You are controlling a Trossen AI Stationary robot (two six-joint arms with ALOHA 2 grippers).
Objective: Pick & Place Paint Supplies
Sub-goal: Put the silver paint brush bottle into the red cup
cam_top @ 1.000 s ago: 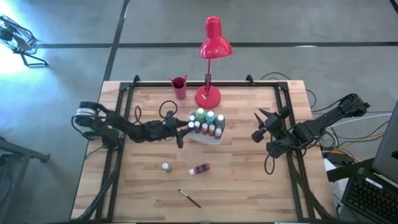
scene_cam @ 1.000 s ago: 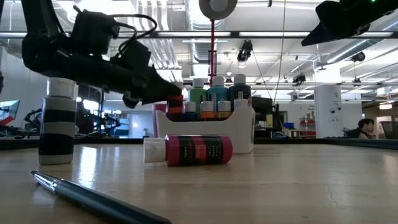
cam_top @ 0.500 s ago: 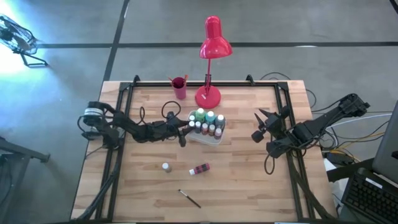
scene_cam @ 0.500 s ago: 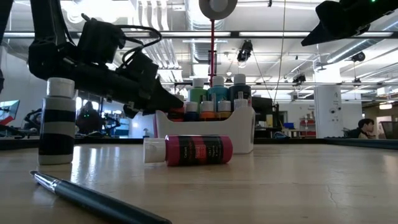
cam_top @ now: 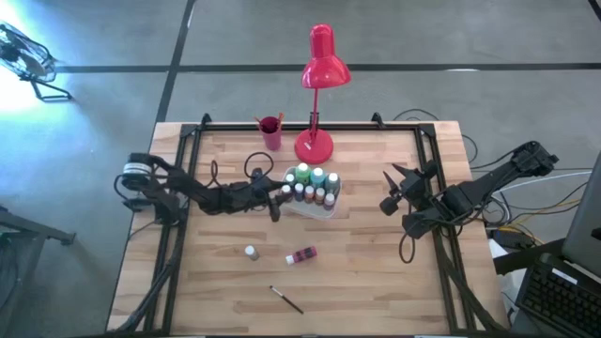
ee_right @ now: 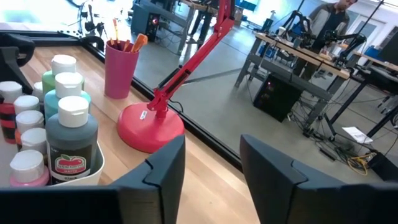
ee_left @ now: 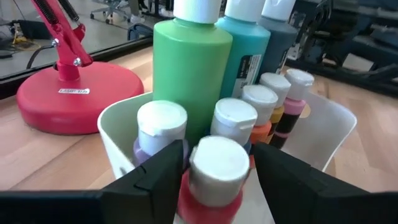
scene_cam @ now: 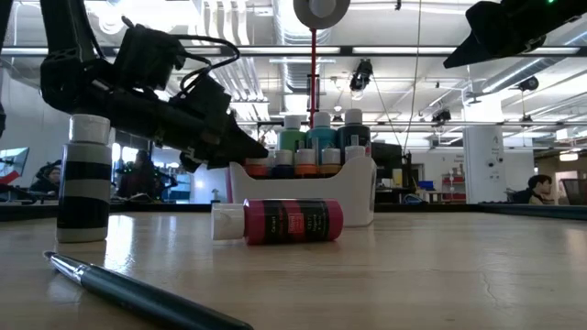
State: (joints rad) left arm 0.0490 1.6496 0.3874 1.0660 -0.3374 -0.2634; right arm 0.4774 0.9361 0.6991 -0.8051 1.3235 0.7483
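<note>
Left gripper [ee_left: 211, 180] is lowered slightly, jaws parted around a red bottle [ee_left: 214, 177] in the tray [ee_left: 333, 127].
Left on the table: two bottles [cam_top: 301, 254] and a pen [cam_top: 286, 299]; right gripper [cam_top: 390, 191] waits, open and empty.

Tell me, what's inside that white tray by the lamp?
The white tray holds upright paint bottles: tall green, teal and dark ones behind, small white-capped ones in front. The left gripper straddles a red-bodied small bottle. The tray's floor is hidden by the bottles.

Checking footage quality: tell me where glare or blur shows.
High view: bright blue-white glare at the top-left floor corner. Low view: the pen nearest the lens is soft and the ceiling lights are blown out. Left wrist view: the red bottle between the fingers is slightly soft.
</note>
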